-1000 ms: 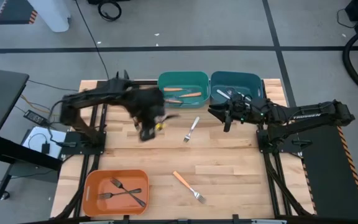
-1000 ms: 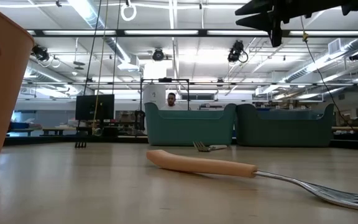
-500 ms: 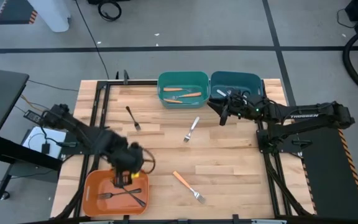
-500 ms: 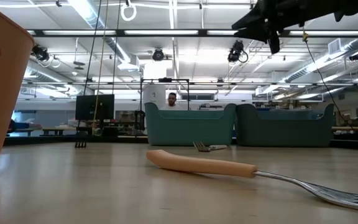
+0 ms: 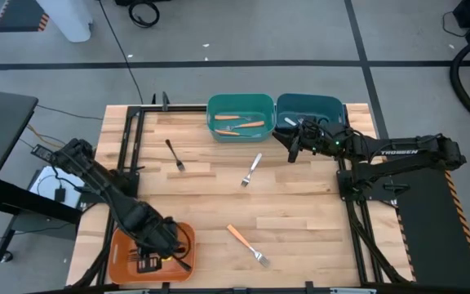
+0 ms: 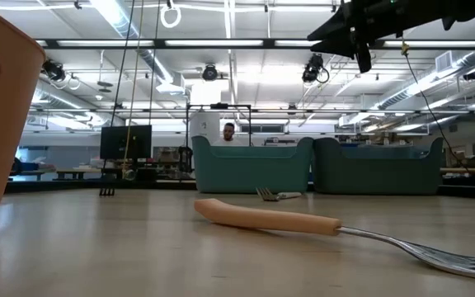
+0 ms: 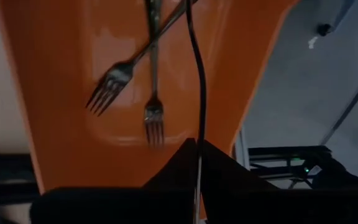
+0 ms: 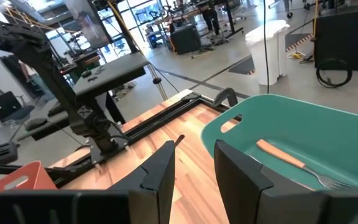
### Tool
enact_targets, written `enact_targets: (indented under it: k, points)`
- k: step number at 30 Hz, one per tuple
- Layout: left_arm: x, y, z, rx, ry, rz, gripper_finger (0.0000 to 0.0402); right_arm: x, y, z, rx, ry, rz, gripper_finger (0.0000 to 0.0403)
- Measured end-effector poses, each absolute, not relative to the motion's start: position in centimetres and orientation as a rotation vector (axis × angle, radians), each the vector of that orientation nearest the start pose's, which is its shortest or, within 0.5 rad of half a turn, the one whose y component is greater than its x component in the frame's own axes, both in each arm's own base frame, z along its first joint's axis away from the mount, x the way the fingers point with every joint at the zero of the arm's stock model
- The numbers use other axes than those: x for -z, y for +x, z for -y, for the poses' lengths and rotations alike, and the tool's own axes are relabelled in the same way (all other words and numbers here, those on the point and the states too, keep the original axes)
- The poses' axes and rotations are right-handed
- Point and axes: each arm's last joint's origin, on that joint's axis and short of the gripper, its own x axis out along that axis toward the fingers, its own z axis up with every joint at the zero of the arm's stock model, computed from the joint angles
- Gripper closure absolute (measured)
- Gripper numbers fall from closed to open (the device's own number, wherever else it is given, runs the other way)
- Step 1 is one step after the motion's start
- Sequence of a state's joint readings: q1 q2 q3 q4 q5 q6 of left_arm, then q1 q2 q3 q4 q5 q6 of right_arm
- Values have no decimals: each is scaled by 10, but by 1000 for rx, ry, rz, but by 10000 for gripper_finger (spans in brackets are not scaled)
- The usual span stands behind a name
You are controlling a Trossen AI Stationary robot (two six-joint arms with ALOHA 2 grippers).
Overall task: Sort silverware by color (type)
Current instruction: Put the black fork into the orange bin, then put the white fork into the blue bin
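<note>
My left gripper (image 5: pixel 149 255) hangs over the orange bin (image 5: pixel 121 245) at the near left, shut. Two dark forks (image 7: pixel 120 78) lie crossed on the bin's floor. On the table lie a dark fork (image 5: pixel 175 154), a silver fork (image 5: pixel 251 170) and an orange-handled fork (image 5: pixel 247 245). The orange-handled one (image 6: pixel 270 216) lies nearest in the low view. My right gripper (image 5: pixel 294 149) is open and holds nothing. It hovers above the table by the blue bin's left near corner. Whether my left gripper holds anything between its two shut fingers (image 7: pixel 166 174), coming from above over the orange bin, I cannot tell.
The teal bin (image 5: pixel 240 102) at the far edge holds orange-handled forks (image 5: pixel 247 124). The blue bin (image 5: pixel 310 101) beside it holds silver forks. Black arm frames run along the table's left and right sides. A person shows far behind the bins in the low view.
My left arm has swung quickly from the far middle of the table, near the teal bin, to the near left. It now stands over the orange bin and has stayed shut. The dark fork on the table's far left, hidden by that arm before, now shows.
</note>
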State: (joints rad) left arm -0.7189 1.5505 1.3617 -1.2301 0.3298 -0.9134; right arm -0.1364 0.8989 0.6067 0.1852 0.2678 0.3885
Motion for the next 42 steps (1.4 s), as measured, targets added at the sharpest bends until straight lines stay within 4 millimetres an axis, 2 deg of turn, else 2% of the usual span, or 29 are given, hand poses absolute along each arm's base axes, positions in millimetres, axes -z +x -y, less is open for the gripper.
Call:
enact_targets:
  k: [9, 14, 16, 20, 26, 32, 35, 42]
  points:
    - [-280, 204, 191, 114, -441, -1738, 319, -284, 200, 34, 394, 377, -68, 284]
    - [-280, 209, 184, 18, -524, -1735, 297, -280, 199, 35, 403, 375, -104, 284]
    - [-284, 214, 179, -42, -552, -1690, 297, -279, 199, 36, 410, 375, -118, 284]
    - [-308, 226, 163, -117, -586, -1517, 297, -276, 198, 38, 385, 381, -148, 284]
    - [-353, 239, 119, -294, -549, -1244, 297, -265, 203, 39, 349, 363, -244, 285]
    - [-386, 259, 67, -487, -478, -964, 297, -238, 220, 44, 348, 352, -406, 285]
    - [-393, 270, 45, -474, -408, -896, 297, -224, 229, 46, 285, 343, -482, 285]
    - [-398, 279, 5, -503, -330, -843, 297, -197, 244, 52, 140, 116, -612, 285]
